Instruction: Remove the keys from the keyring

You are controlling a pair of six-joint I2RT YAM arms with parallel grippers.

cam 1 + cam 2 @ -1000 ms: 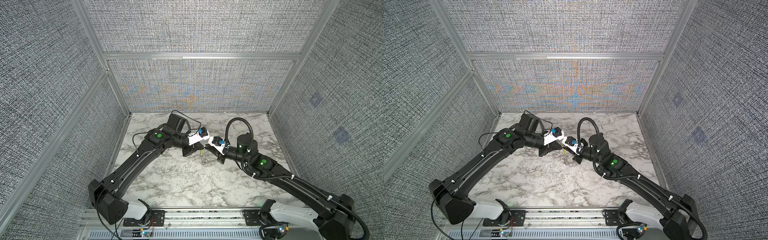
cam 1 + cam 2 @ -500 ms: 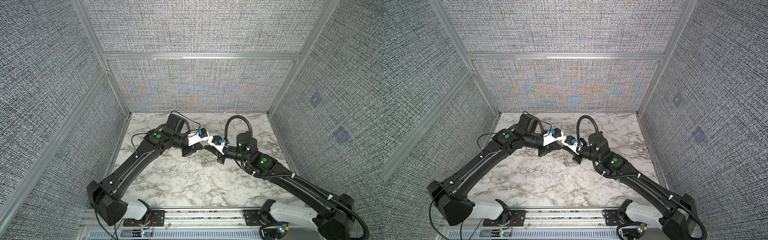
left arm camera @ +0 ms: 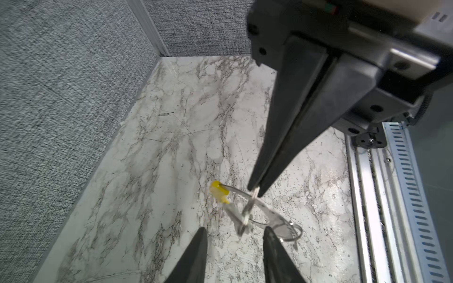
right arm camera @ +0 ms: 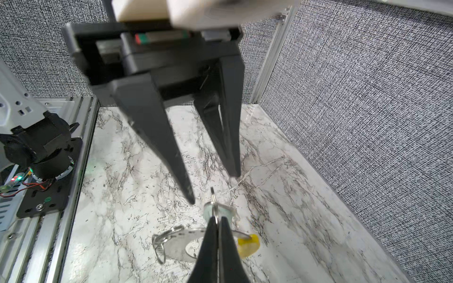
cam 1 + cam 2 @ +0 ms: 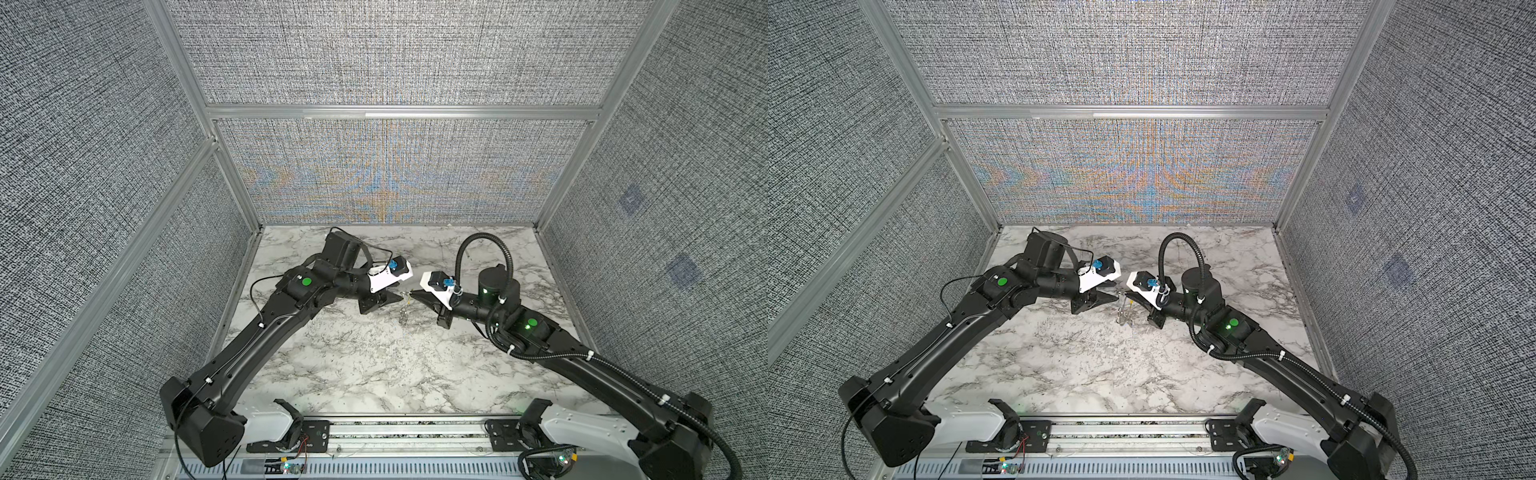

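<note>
Arms reached in from the near corners in both top views, each bent at the elbow. Their wrists were level and aimed at each other above the marble tabletop point(image 5: 374, 374). The left gripper point(image 5: 392, 296) and the right gripper point(image 5: 411, 294) stood tip to tip, just apart. The keyring point(image 5: 404, 311) hung from the right tips down to the marble, near the back middle.

In the left wrist view, the left gripper point(image 3: 234, 229) had its jaws parted with nothing between them. The right gripper point(image 3: 255, 193) slanted in opposite, closed tight on the keyring's wire. The grey hoop point(image 3: 293, 231) curved away below it, blurred. The yellow sleeve point(image 3: 219, 193) sat on the rim beside the pinch.

In the right wrist view, the right gripper point(image 4: 217, 220) had its fingers pressed together on thin metal of the keyring point(image 4: 159, 245). A pale key point(image 4: 221, 211) lay against the tips, and the yellow sleeve point(image 4: 248, 242) was just beside them. The left gripper point(image 4: 213, 188) faced in, fingers well spread and empty. A red-and-green mark point(image 4: 163, 38) on its body was too blurred to read.
</note>
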